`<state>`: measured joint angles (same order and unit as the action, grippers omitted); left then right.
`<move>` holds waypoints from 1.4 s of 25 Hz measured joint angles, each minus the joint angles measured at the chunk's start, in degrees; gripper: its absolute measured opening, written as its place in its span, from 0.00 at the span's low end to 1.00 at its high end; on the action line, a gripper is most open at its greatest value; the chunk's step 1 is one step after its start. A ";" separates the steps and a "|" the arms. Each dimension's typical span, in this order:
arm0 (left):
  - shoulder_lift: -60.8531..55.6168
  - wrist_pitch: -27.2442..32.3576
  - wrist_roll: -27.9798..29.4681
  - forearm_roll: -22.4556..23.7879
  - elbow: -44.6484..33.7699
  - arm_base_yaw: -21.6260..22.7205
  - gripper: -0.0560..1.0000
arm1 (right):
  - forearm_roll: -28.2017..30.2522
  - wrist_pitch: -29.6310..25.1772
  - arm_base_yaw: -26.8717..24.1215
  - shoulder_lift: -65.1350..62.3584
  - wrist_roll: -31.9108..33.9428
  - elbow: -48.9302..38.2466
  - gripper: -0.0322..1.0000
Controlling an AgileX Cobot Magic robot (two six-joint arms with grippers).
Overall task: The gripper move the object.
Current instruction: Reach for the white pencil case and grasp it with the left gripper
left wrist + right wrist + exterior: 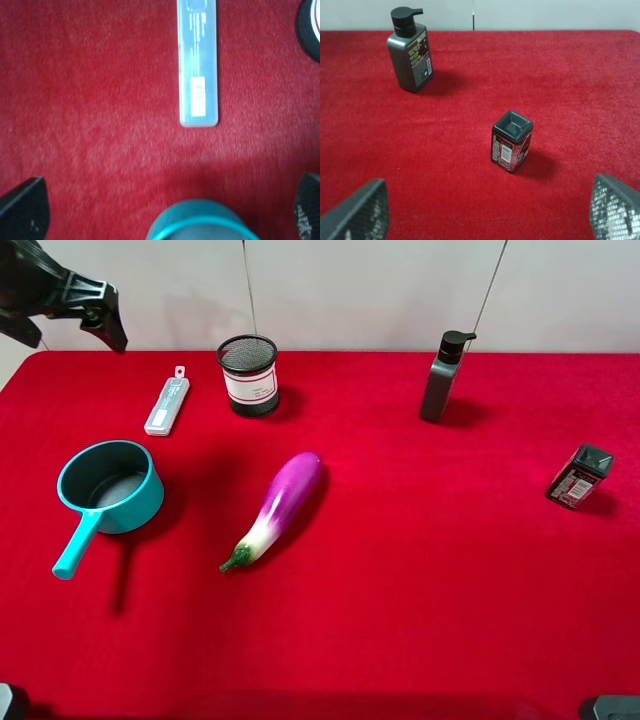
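The left gripper (165, 210), jaws wide open, hangs near the far left corner over the clear plastic case (198, 65) and teal saucepan (140, 505). The right gripper (485, 210), also open, faces the small dark box (512, 141) by the right edge. An eggplant (280, 508) lies mid-table.

left arm (55, 290): black, angular | left hand (165, 207): black | right hand (485, 212): dark grey fingers (357, 212), cross-hatched

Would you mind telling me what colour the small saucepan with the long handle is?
The saucepan is teal, seen best in the exterior high view.
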<state>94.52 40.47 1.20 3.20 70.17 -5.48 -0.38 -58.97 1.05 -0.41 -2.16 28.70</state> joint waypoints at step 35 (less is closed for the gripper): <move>23.42 -25.72 0.11 -0.27 0.38 0.00 0.95 | 0.00 0.00 0.00 0.00 0.00 0.00 0.62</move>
<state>117.95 14.75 1.31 2.93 70.55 -5.48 -0.38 -58.97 1.05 -0.41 -2.16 28.70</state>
